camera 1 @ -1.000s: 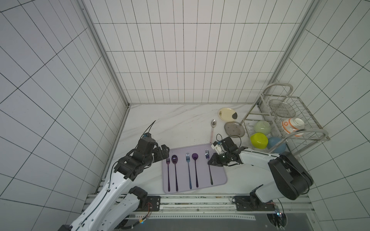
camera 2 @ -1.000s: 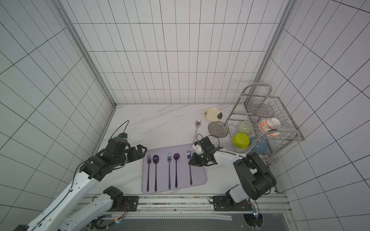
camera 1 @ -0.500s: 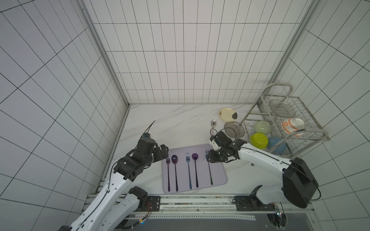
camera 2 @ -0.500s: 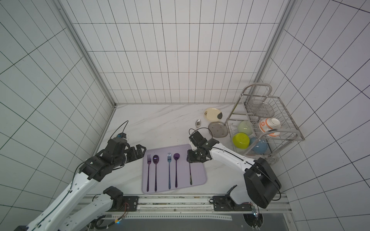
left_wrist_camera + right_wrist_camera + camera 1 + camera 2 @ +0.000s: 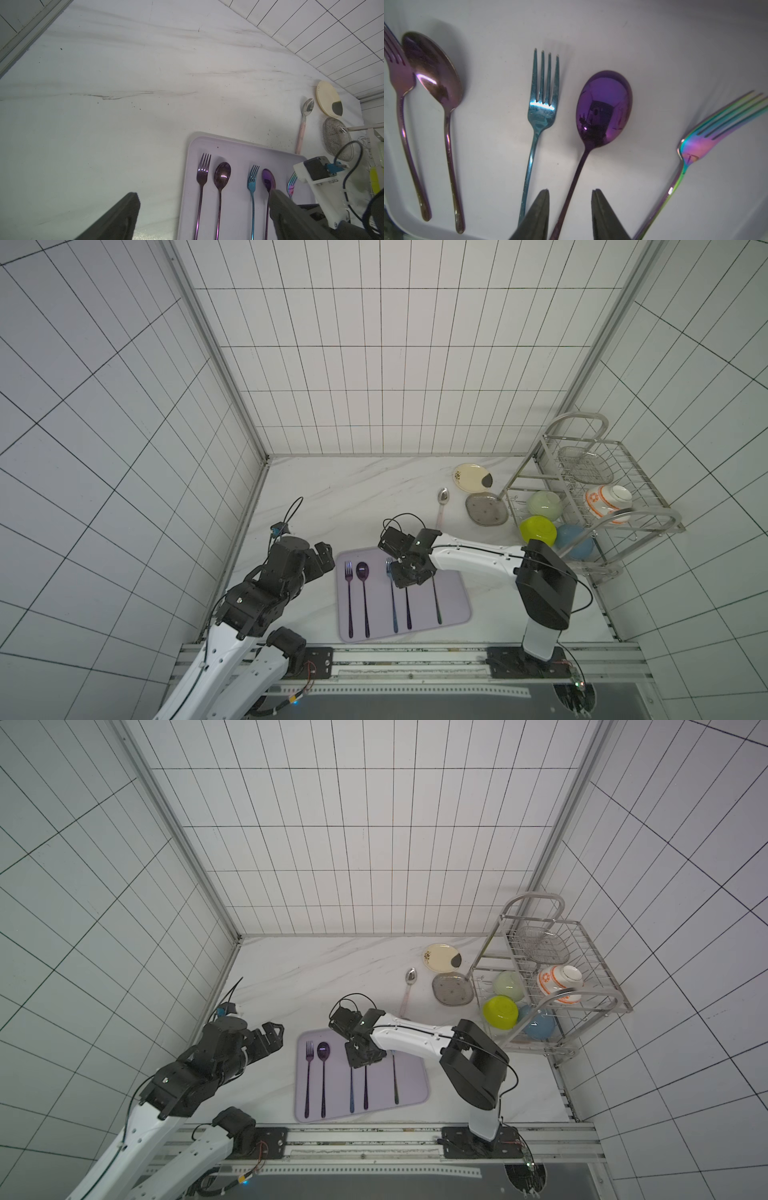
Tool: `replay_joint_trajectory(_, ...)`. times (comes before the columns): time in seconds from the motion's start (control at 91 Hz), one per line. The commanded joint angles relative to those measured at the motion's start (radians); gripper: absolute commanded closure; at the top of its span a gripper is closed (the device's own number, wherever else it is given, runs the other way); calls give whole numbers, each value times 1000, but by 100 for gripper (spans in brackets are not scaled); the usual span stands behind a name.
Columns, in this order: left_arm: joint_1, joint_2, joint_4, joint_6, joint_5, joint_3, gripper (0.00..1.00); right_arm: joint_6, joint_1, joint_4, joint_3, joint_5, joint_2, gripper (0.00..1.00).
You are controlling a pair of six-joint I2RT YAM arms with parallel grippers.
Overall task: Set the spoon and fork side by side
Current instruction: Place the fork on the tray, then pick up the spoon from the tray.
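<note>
Looking down past your right gripper (image 5: pixel 570 207), you see its two dark fingers part-way open and straddling the handle of the purple spoon (image 5: pixel 604 108) without pinching it; a gap shows on each side of the handle. That spoon lies on the lavender tray (image 5: pixel 453 597) between the blue fork (image 5: pixel 543 99) and the rainbow fork (image 5: pixel 708 141), close beside the blue one and farther from the rainbow one. At the tray's left end, a dark purple fork (image 5: pixel 348 576) and a dark spoon (image 5: pixel 363 572) lie as a pair. Your right arm reaches across the tray and hides the heads of the middle pieces in both top views. Your left gripper (image 5: pixel 322 558) hangs wide open and empty just off the tray's edge. Beyond the tray, a silver spoon (image 5: pixel 443 499), a cream plate (image 5: pixel 471 477) and a metal strainer (image 5: pixel 486 509) sit on the counter next to a dish rack (image 5: pixel 598 497) holding bowls.
</note>
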Motion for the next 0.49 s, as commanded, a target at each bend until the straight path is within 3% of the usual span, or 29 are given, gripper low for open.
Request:
replay_joint_trajectory(0.0, -1, -11, -9, -3, -13, 26, 2, 39, 27, -81, 46, 49, 50, 65)
replay_joint_trajectory(0.484, -2, -17, 9, 14, 20, 20, 2, 86, 37, -138, 96, 88, 124, 70)
